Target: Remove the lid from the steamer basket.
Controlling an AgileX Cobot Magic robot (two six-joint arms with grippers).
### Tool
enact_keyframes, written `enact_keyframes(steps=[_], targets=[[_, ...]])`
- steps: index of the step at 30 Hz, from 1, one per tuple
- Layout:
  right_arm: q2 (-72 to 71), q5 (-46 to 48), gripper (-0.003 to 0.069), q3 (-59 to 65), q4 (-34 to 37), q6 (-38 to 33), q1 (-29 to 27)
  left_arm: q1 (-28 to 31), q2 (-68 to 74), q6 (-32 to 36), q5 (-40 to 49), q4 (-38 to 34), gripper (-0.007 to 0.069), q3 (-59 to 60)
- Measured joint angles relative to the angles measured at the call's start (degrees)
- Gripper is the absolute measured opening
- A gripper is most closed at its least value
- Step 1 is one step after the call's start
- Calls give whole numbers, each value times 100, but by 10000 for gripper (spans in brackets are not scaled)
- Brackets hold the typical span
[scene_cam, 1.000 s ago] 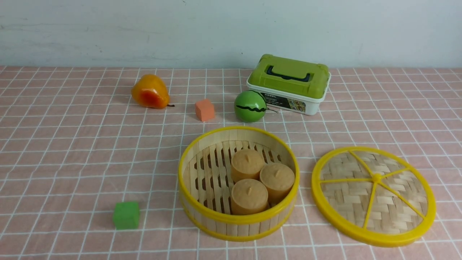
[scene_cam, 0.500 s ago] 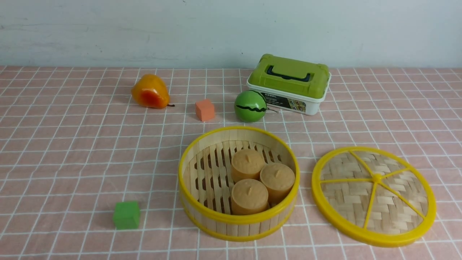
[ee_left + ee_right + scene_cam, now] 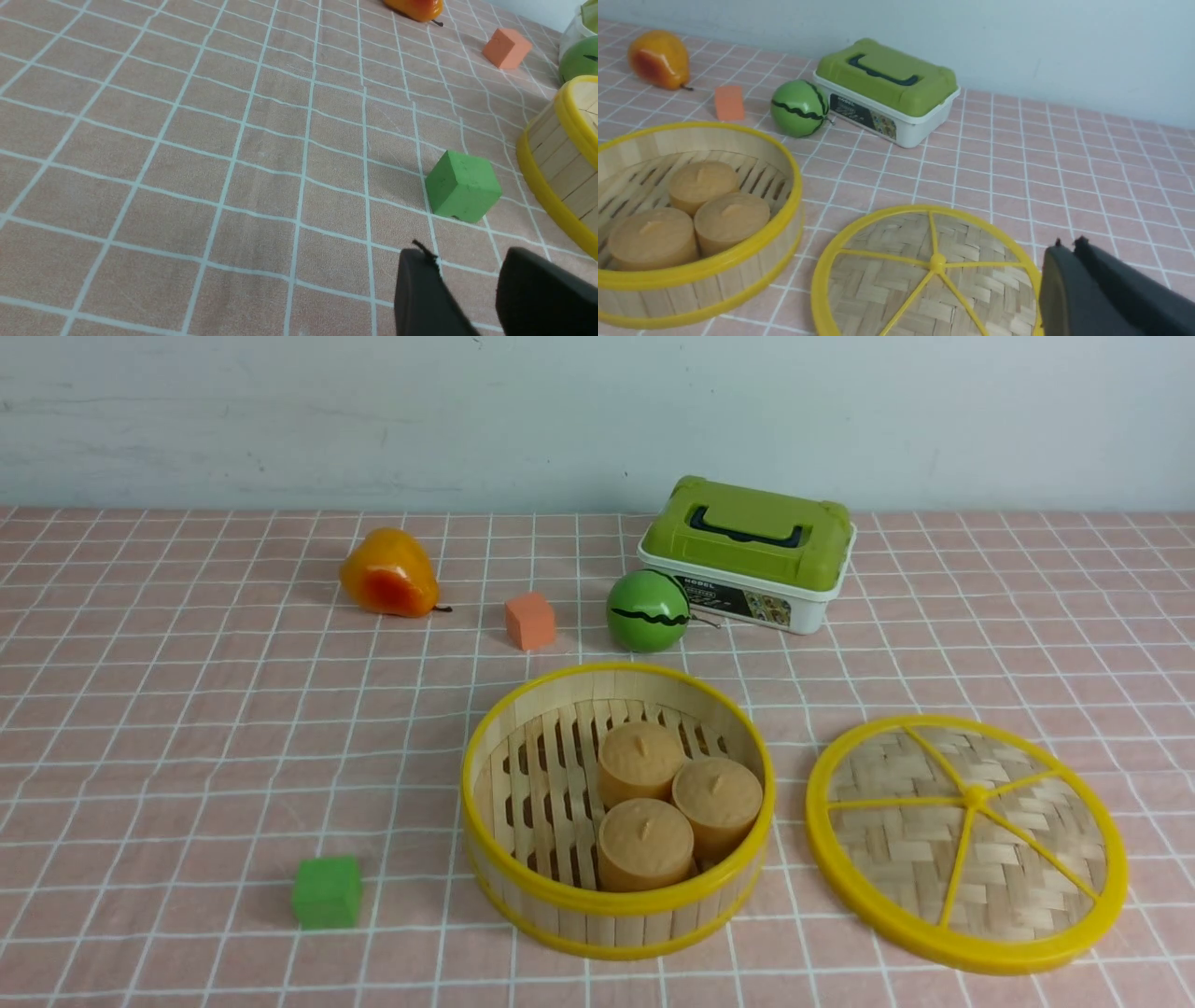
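You have the lid (image 3: 966, 845) off: it lies flat on the tabletop (image 3: 187, 756) just to the right of the steamer basket (image 3: 616, 915), not touching it, and the basket stands open with three tan cakes (image 3: 644, 845) inside. Your right fingers (image 3: 1064, 280) are pressed together on nothing, near the lid's side away from the basket, and your left fingers (image 3: 425, 294) stand slightly apart, empty, left of the basket by the green cube (image 3: 462, 186). The removal looks finished to me, so your next move needs only to hold both arms clear.
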Motion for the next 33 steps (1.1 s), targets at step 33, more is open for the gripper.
enact_keyframes(steps=[33], targets=[[-2116, 511, -21, 2185, -585, 1346, -845, 0, 0, 0, -1, 0, 239, 0]])
